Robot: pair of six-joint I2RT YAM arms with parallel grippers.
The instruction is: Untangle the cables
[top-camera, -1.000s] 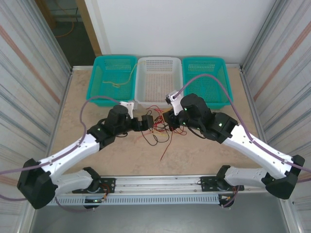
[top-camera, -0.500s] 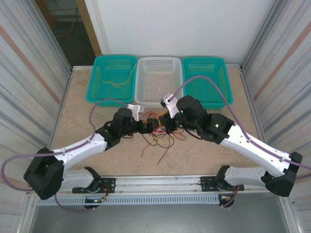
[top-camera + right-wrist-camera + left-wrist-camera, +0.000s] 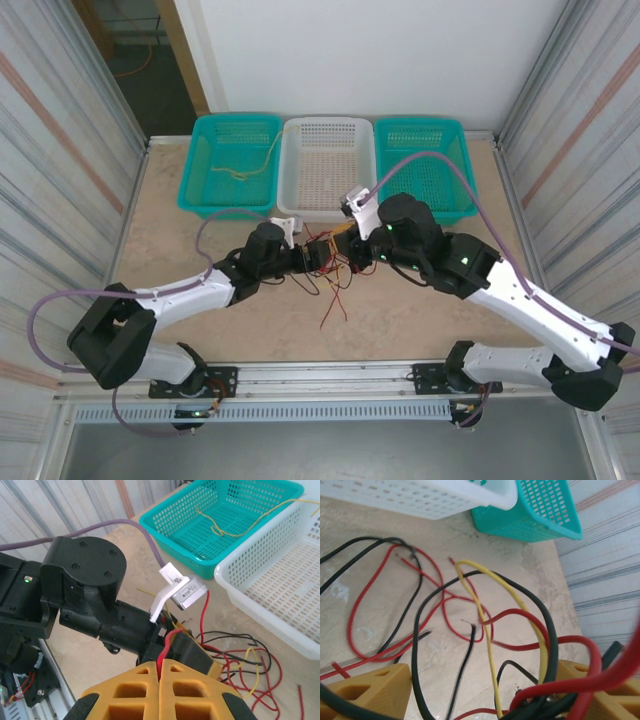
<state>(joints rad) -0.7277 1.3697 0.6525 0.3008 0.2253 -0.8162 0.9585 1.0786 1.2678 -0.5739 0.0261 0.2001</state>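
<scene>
Left gripper [image 3: 322,256] had advanced into the cables [image 3: 481,622] tangled centrally on the table [image 3: 430,320], jaws apart astride them, directly facing the right gripper [image 3: 160,666], which was clamped on 1 red strand [image 3: 166,642].

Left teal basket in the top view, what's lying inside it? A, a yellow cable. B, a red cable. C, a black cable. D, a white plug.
A: a thin yellow cable curls across the floor of the left teal basket, and no red or black strand lies in it.
</scene>
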